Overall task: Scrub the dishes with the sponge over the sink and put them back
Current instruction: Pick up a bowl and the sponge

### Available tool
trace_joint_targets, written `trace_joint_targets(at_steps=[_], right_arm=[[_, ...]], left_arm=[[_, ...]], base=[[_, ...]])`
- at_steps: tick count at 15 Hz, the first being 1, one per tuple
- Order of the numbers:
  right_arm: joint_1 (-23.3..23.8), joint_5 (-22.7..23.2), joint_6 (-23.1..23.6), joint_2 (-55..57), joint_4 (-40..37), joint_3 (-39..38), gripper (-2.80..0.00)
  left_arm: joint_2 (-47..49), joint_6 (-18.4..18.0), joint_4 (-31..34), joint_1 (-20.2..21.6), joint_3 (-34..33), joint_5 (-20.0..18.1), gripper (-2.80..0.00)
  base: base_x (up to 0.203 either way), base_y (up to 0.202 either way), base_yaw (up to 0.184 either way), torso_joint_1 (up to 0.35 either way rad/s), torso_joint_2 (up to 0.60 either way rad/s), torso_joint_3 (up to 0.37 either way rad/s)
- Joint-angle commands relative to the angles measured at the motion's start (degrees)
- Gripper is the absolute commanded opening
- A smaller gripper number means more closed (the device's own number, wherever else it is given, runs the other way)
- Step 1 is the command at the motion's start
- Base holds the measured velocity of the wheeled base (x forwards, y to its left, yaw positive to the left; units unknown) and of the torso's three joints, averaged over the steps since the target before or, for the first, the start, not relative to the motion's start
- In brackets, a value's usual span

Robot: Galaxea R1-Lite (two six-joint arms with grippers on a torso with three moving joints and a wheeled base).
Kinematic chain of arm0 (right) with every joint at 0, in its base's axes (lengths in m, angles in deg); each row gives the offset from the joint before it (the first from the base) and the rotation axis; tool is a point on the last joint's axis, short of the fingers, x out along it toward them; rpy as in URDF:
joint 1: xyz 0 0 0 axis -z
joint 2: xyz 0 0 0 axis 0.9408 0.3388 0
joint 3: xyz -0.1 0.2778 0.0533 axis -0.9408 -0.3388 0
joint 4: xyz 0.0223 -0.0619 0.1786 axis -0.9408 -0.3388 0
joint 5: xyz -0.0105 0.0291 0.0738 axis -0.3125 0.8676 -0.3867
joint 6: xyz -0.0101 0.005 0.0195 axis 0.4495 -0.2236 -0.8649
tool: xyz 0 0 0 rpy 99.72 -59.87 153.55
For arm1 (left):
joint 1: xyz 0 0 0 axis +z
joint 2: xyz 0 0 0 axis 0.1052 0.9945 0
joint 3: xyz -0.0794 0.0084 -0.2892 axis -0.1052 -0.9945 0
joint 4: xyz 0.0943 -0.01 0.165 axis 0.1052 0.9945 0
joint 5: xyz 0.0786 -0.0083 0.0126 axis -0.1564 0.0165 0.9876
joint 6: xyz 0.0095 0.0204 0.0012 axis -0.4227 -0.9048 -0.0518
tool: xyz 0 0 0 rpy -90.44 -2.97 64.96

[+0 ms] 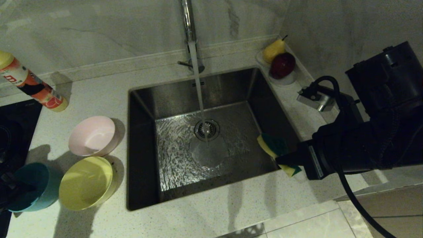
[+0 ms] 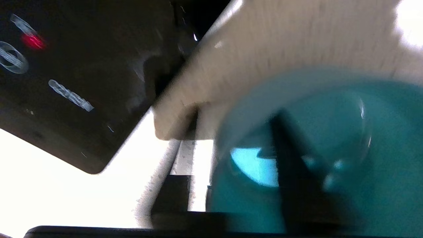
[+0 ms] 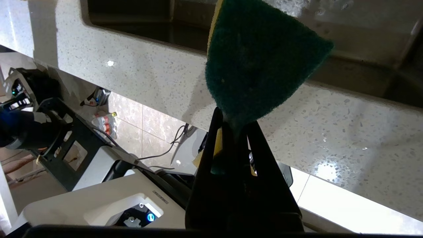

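The light blue bowl (image 1: 34, 186) stands at the counter's front left, tipped toward my left gripper (image 1: 11, 193). In the left wrist view that gripper (image 2: 228, 148) is open astride the bowl's (image 2: 347, 138) wall, one finger inside and the other outside with a bright gap to the wall. Beside it stand the yellow bowl (image 1: 86, 183) and, behind that, the pink bowl (image 1: 94, 135). My right gripper (image 1: 286, 160) hangs over the sink's (image 1: 142, 109) front right corner, shut on the green-and-yellow sponge (image 1: 276, 145) (image 3: 261, 56).
Water runs from the chrome faucet (image 1: 189, 26) onto the drain strainer (image 1: 207, 129). A black cooktop (image 1: 16, 125) borders the bowls on the left. An orange bottle (image 1: 33, 86) stands behind them. A white dish (image 1: 288, 79) with a pear and an apple sits back right.
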Motion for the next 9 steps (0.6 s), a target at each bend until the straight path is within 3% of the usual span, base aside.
trace_joint_targets(at_steps=[1, 3, 7, 9], right_arm=[[-0.1, 0.0, -0.3, 0.1, -0.2, 0.2, -2.80], [-0.1, 0.0, -0.7, 0.1, -0.2, 0.1, -2.80], [-0.5, 0.0, -0.8, -0.6, -0.2, -0.2, -2.80], [-0.4, 0.0, -0.9, -1.1, -0.3, -0.4, -2.80]], left_arm=[[-0.7, -0.1, -0.8, 1.5, 0.3, 0.7, -2.80], [-3.3, 0.2, -2.0, 2.3, 0.5, 2.9, -2.80], [-7.4, 0.8, -1.6, 2.9, 3.4, 3.3, -2.80], [-10.1, 3.8, -1.2, 2.9, 7.0, 3.3, -2.80]], base=[[0.000, 0.000, 0.000, 0.000, 0.00, 0.000], [0.000, 0.000, 0.000, 0.000, 0.00, 0.000], [0.000, 0.000, 0.000, 0.000, 0.00, 0.000], [0.000, 0.000, 0.000, 0.000, 0.00, 0.000]])
